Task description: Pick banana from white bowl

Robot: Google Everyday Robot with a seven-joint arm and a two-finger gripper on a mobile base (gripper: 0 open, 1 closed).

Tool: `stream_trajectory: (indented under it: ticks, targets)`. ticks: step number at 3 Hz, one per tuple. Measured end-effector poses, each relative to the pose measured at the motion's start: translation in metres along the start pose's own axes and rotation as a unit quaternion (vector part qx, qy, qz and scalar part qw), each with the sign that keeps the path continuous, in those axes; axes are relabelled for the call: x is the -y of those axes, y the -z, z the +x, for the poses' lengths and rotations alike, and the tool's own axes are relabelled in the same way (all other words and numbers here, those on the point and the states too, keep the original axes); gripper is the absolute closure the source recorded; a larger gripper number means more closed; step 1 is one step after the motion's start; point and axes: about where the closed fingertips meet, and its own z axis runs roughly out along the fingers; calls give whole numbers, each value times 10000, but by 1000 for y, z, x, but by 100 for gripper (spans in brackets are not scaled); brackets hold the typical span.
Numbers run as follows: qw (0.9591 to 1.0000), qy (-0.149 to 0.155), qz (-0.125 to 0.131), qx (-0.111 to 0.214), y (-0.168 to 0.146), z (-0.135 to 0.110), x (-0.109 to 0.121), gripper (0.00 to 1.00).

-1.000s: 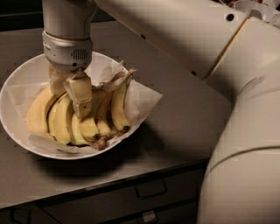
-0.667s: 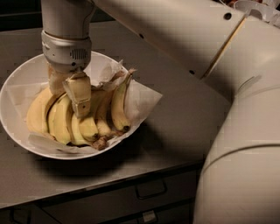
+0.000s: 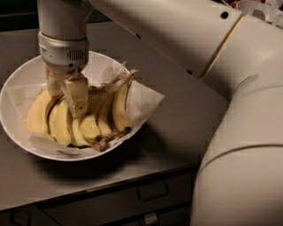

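Observation:
The white bowl (image 3: pixel 13 95) sits on the left of the grey counter, lined with crumpled white paper (image 3: pixel 145 100). Several yellow bananas lie side by side in it, stems pointing to the back. My gripper (image 3: pixel 65 95) reaches straight down into the bunch from above, left of its middle. It stands right over one long pale banana (image 3: pixel 59 124), whose upper part it hides. The tips of the bananas at the front are brown.
The grey counter (image 3: pixel 177 132) runs to a front edge with drawers and handles (image 3: pixel 152 192) below. My own large white arm (image 3: pixel 241 132) fills the right side and crosses the top. Part of another white bowl (image 3: pixel 261 8) shows at the top right.

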Motion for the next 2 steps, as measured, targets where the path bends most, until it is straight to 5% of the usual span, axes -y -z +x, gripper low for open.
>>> stream_trajectory:
  ticks: [2]
  targets:
    - [10000, 23, 42, -55, 3, -2, 1, 33]
